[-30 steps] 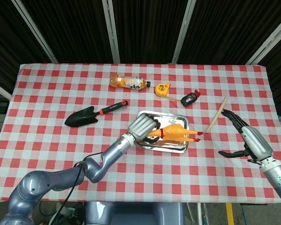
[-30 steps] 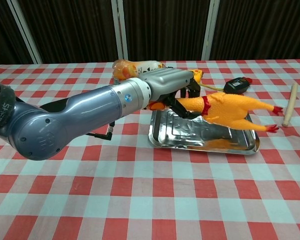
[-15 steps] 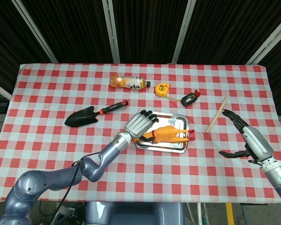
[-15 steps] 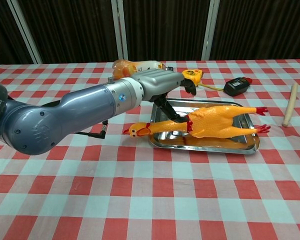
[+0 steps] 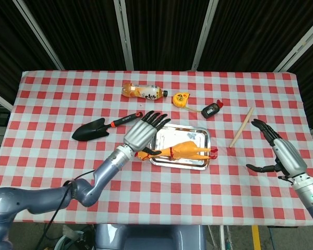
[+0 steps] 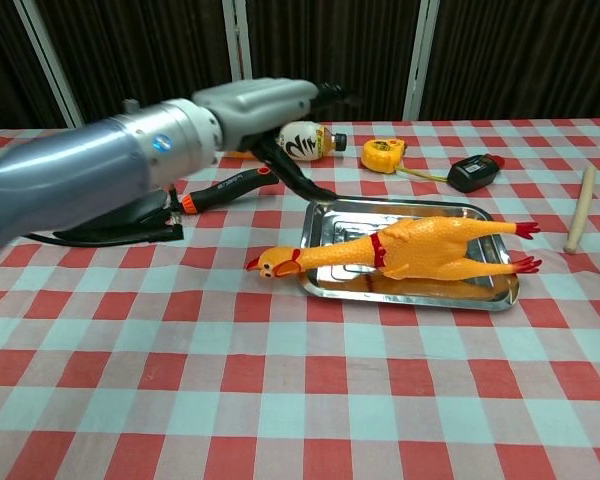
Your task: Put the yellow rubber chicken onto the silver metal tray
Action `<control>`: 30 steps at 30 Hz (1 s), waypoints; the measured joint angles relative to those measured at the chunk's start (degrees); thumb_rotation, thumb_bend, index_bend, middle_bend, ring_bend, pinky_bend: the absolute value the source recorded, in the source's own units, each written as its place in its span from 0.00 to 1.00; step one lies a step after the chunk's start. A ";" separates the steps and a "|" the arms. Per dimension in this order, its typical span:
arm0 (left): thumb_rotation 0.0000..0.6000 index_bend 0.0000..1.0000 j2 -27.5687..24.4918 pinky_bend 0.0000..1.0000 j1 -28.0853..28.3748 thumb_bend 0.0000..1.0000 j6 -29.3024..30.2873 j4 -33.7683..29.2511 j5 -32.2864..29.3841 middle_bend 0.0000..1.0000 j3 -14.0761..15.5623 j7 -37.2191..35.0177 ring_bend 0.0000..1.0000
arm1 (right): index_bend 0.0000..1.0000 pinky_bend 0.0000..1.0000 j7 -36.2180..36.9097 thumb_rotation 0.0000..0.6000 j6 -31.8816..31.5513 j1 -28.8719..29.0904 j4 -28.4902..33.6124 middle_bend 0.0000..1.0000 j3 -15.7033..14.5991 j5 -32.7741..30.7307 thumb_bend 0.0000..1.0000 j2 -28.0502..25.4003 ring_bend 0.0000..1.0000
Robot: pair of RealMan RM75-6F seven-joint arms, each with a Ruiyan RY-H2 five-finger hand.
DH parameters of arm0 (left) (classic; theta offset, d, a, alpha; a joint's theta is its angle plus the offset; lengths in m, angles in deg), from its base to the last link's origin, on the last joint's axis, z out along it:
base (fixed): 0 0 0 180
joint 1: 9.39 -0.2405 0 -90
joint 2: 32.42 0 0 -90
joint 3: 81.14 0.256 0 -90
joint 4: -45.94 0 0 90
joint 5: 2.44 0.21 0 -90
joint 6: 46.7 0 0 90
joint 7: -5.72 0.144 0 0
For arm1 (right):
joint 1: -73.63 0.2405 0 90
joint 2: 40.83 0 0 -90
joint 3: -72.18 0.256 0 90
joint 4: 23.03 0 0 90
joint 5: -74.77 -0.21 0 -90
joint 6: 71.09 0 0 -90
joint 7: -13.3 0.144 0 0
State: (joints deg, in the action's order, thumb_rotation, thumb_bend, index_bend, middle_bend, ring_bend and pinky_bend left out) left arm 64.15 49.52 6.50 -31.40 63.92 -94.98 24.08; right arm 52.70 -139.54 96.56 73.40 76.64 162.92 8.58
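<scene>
On the left of the checked surface [image 5: 52, 104] lies a black garden trowel [image 5: 101, 126] with an orange-banded handle. Just right of it the left hand [image 5: 142, 129] hovers above the near-left corner of the silver metal tray [image 6: 475, 213], fingers spread and holding nothing.

The yellow rubber chicken [image 6: 400, 250] lies lengthwise along the tray's near side, body on the metal, its head and neck hanging over the left rim onto the cloth and its red feet poking past the right rim. It looks light, soft and squashy, and its long thin neck would likely flop, so the thick body near the red collar seems the better place to take hold. The smooth rubber may slip against hard fingers.

A second ago the left hand gripped the chicken by the neck and held it in the air above the tray. Half a second ago the chicken was already down and the hand was just letting go. Now the hand has risen and drawn back to the left, well apart from the toy.

Behind the tray lie an orange drink bottle [image 5: 143, 92], a yellow tape measure [image 5: 181, 99] and a small black device [image 5: 211, 110]. Further right a wooden stick [image 5: 241, 126] lies on the cloth, and the right hand [image 5: 279, 154] hangs empty with fingers apart near the surface edge, much as before.
</scene>
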 measured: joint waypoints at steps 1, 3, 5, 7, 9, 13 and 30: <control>1.00 0.04 -2.69 0.00 -1.64 0.13 1.91 -3.51 0.11 0.01 0.34 0.71 0.00 | 0.00 0.11 -0.95 1.00 -0.30 -0.16 -0.38 0.02 0.20 -0.52 0.24 0.44 0.00; 1.00 0.05 -7.15 0.00 -4.42 0.13 4.91 -8.97 0.30 0.01 0.99 1.60 0.00 | 0.00 0.11 -2.74 1.00 -0.77 -0.45 -0.89 0.02 0.47 -1.32 0.26 1.16 0.00; 1.00 0.06 -12.80 0.00 -8.41 0.13 8.91 -15.08 0.73 0.02 2.09 2.07 0.00 | 0.00 0.11 -5.39 1.00 -1.53 -0.94 -1.39 0.02 0.75 -2.35 0.26 1.99 0.00; 1.00 0.07 -18.29 0.00 -13.11 0.13 13.28 -19.66 1.50 0.04 3.59 1.93 0.00 | 0.00 0.11 -8.74 1.00 -2.57 -1.54 -1.82 0.02 1.04 -3.39 0.26 2.87 0.00; 1.00 0.08 -22.88 0.00 -17.96 0.13 17.75 -22.43 2.70 0.04 5.39 1.02 0.00 | 0.00 0.10 -12.26 1.00 -3.66 -2.17 -2.16 0.02 1.27 -4.37 0.26 3.67 0.00; 1.00 0.08 -28.78 0.00 -25.99 0.13 25.38 -24.90 5.16 0.04 8.81 -2.12 0.00 | 0.00 0.06 -21.85 1.00 -6.82 -4.03 -2.78 0.02 1.58 -6.61 0.26 5.67 0.00; 1.00 0.10 -33.85 0.00 -44.25 0.13 36.41 -22.04 14.46 0.04 18.69 -10.32 0.00 | 0.00 0.00 -45.62 1.00 -16.21 -13.32 -1.45 0.02 -2.44 -8.14 0.26 12.68 0.00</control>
State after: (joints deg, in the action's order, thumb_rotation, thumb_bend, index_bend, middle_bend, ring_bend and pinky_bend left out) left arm 30.30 5.27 42.91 -53.44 78.38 -76.29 13.76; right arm 7.08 -155.75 83.23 71.95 74.20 154.78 21.26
